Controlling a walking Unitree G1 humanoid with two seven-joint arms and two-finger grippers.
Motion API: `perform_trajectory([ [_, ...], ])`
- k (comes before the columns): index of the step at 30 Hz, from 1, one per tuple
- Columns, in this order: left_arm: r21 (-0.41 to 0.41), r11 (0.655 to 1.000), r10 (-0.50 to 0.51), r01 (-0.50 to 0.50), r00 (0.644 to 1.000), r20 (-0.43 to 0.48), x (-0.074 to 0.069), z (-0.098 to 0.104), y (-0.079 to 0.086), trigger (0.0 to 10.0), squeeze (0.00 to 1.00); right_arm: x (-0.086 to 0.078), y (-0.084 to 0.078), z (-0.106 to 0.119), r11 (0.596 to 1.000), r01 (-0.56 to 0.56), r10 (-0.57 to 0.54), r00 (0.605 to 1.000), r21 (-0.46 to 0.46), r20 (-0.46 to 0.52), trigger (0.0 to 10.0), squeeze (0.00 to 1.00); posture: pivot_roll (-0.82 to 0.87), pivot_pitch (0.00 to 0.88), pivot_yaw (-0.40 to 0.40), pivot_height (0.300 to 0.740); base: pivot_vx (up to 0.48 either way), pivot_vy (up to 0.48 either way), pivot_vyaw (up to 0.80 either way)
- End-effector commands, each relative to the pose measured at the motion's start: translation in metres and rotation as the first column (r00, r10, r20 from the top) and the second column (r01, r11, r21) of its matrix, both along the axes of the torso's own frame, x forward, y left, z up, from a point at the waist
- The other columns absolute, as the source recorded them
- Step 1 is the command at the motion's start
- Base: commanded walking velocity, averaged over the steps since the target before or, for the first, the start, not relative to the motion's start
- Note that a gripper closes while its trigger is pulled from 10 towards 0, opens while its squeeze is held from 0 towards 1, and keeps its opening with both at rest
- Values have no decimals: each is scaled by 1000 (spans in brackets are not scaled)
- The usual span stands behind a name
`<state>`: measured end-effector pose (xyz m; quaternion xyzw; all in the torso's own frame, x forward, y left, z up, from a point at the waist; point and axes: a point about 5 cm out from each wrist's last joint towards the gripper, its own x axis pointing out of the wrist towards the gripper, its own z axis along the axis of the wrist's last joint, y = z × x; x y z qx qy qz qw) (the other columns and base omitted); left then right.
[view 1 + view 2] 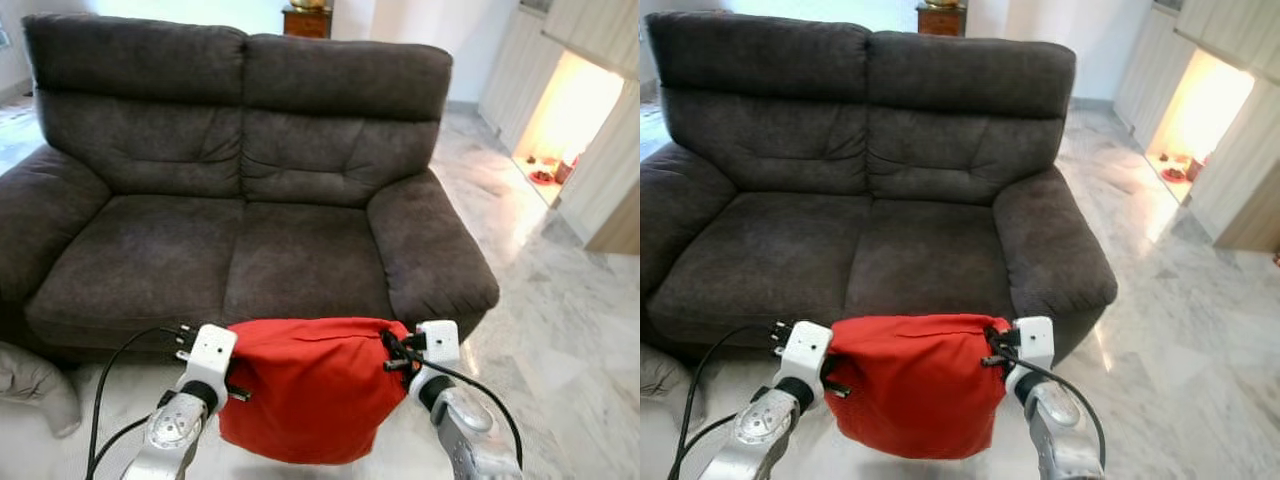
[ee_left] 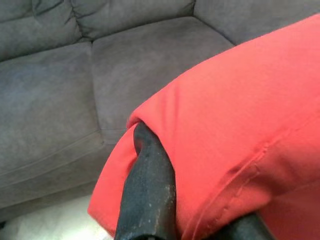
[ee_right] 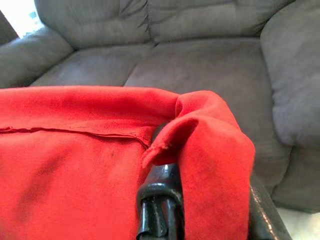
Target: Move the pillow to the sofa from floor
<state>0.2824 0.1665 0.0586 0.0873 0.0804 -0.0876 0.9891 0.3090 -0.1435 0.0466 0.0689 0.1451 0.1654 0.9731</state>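
While we hold the red pillow (image 1: pixel 310 390) up off the floor (image 1: pixel 560 330), it hangs between our two arms, right in front of the sofa (image 1: pixel 240 250) and a little below the seat edge. Our left gripper (image 1: pixel 235 392) has it by the nine o'clock end, our right gripper (image 1: pixel 392 350) by the three o'clock corner, so the pillow's long axis runs straight across, nine to three, parallel to the front of the seat.

Jaws on the left are pinching a fold of red cloth: we can see one black finger (image 2: pixel 150 185) pressed into the fabric, with cloth wrapped round it. Jaws on the right are also closed on the pillow, its corner bunched and folded over the top of them, as the right wrist view shows (image 3: pixel 165 200).

Now the relation that counts: the seat cushions lie dead ahead at twelve o'clock, just beyond and above the pillow's top edge. Both arms are about equally near, the pillow centred nearer the right-hand cushion. We judge the lift is done and the carry nearly so; next comes raising it over the seat's front edge, pushing forward, then letting go. A grey cushion (image 1: pixel 35 385) sits on the floor at eight o'clock.
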Motion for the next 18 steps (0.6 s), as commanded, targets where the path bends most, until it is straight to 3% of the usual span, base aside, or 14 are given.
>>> perform_trajectory([
  [1, -25, 1000, 8, -5, 990, 138, 9, 27, 3, 10000, 0, 5, -1, 10, 1000, 8, -9, 999, 17, 45, 10000, 0, 100, 3, -41, 740, 0, 0, 0],
  [18, -56, 998, 28, -20, 986, 164, 10, 33, 4, 10000, 0, 5, 12, 18, 997, -67, 62, 993, 43, 102, 10000, 0, 100, 4, -44, 740, 0, 0, 0],
])
